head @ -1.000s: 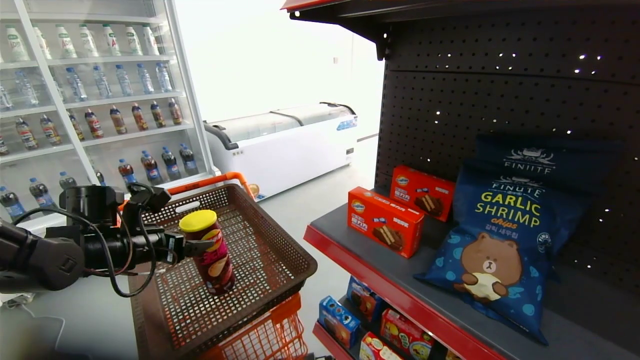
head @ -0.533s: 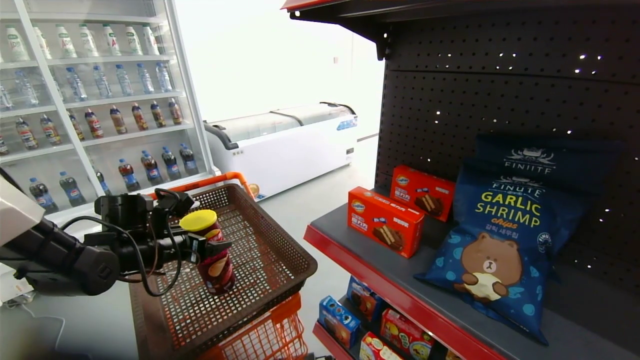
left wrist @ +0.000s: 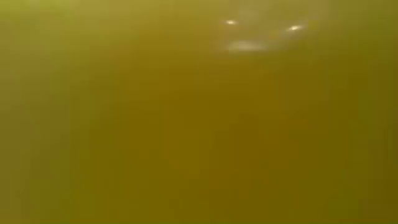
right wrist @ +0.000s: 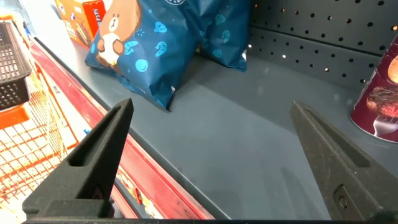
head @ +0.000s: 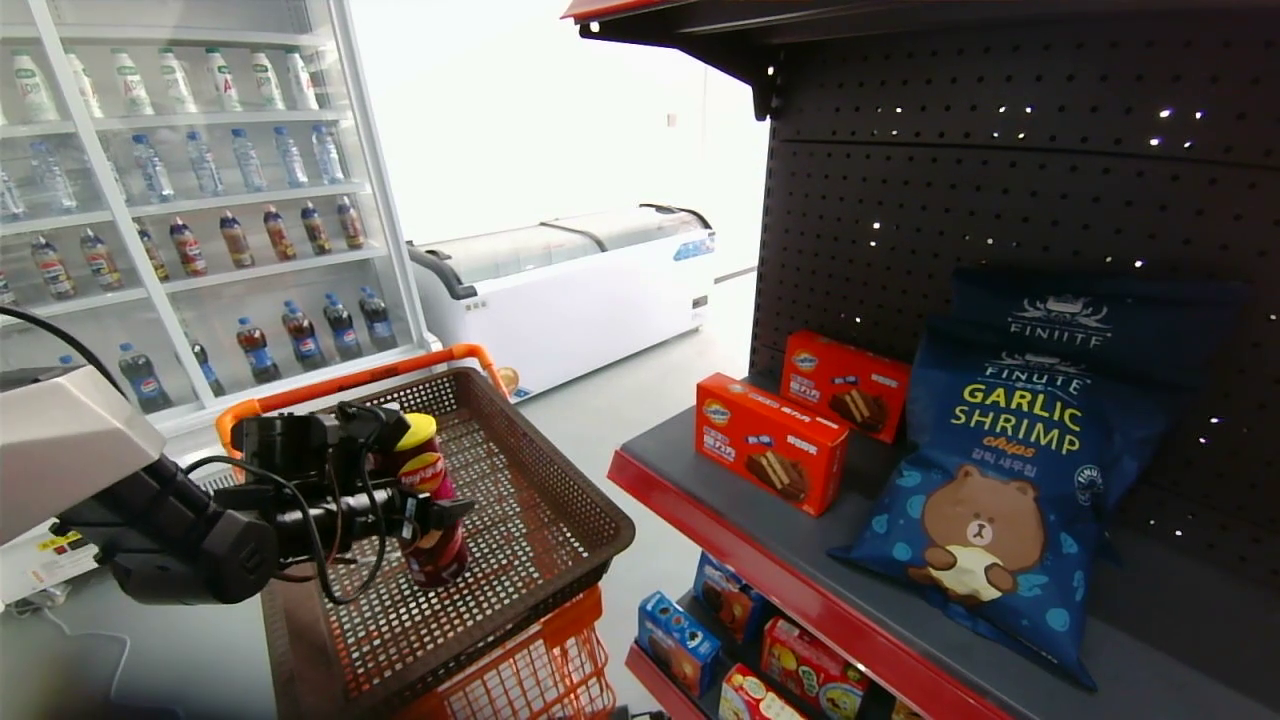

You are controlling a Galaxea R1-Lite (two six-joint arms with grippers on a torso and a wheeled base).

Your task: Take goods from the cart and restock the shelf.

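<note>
A restocking robot's left gripper sits at a yellow-lidded crisp can, which stands upright in the brown basket of the cart, on the left of the scene. Whether that grip has closed on the can cannot be told. On the right, the right gripper hangs over a bare stretch of the grey shelf, its fingers wide apart and holding nothing.

The main risk appears to be the can itself. It is a tall, smooth cylinder taken high on its body, so a loose or off-centre grip could let it slip or swing. It could then clip the basket wall or the shelf's red front lip on the way across. A low carry could also knock the red boxes near the shelf's left end.

Packaging carries plenty of print. There is a red oval badge on the can, yellow lettering above a cartoon bear on the blue bags, and pictured wafers on the boxes. A second dark red can stands farther along the shelf.
</note>
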